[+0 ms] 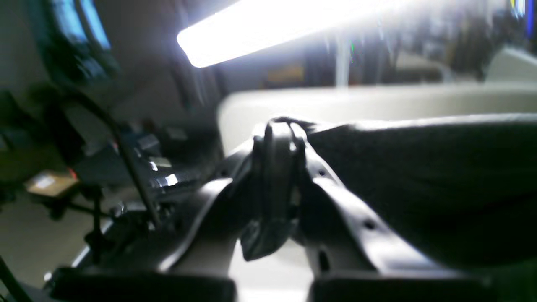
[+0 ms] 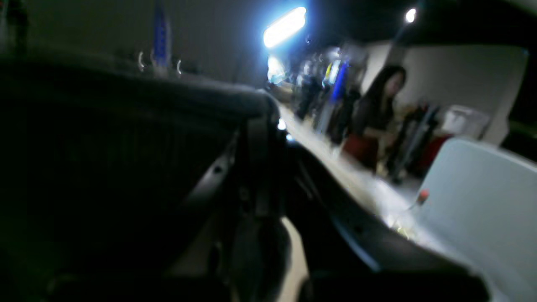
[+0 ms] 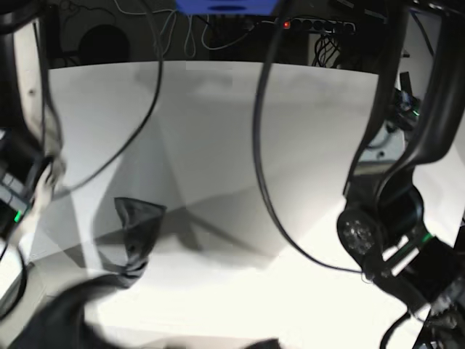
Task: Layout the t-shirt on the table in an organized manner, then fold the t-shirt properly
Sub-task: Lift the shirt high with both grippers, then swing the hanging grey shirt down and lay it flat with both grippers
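Both grippers were clenched on the shirt (image 3: 134,233): the left gripper (image 1: 279,126) pinched an edge, the right gripper (image 2: 262,109) another. The cloth hung between them above the table (image 3: 240,145), one end trailing down. No writing could be read.

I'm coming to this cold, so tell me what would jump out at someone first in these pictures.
First, the dark grey t-shirt hanging in a twisted strip over the near left of the white table, lifted rather than laid flat. In the left wrist view, the left claw is shut on a stretched edge of the cloth. The black cable looping down across the middle of the base view also catches the eye.
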Robot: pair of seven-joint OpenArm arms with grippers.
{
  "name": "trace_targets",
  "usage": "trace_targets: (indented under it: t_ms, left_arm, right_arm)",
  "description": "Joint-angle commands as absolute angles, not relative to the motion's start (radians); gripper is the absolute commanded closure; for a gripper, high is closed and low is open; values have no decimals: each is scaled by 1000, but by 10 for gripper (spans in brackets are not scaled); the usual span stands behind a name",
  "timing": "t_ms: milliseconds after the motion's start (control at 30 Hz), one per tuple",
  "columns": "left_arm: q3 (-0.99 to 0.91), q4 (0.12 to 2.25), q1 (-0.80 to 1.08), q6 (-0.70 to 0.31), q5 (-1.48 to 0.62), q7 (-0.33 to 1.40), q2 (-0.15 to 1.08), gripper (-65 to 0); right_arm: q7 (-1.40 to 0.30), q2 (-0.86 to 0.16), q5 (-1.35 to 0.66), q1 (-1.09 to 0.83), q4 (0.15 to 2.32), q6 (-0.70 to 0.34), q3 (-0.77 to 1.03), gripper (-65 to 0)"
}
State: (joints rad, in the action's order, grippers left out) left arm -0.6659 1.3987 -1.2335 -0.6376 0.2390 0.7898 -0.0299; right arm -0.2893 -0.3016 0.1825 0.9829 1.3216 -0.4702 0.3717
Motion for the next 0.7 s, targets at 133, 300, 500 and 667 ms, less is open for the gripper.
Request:
trace_targets:
  t_ms: [133, 300, 500, 667]
  left_arm:
    - [-659, 1560, -1081, -627, 150, 845, -27, 0]
    - [-665, 1670, -932, -627, 96, 889, -19, 0]
    - [-668, 1761, -759, -627, 21, 892, -5, 0]
    - [-719, 1768, -713, -627, -10, 892, -5, 0]
  right_arm:
    - [-291, -291, 131, 809, 1554, -460, 407, 0]
    - [-326, -291, 84, 654, 1705, -460, 414, 0]
    - [-348, -277, 13, 478, 1825, -460, 440, 0]
    - [-348, -274, 8, 438, 1801, -460, 435, 0]
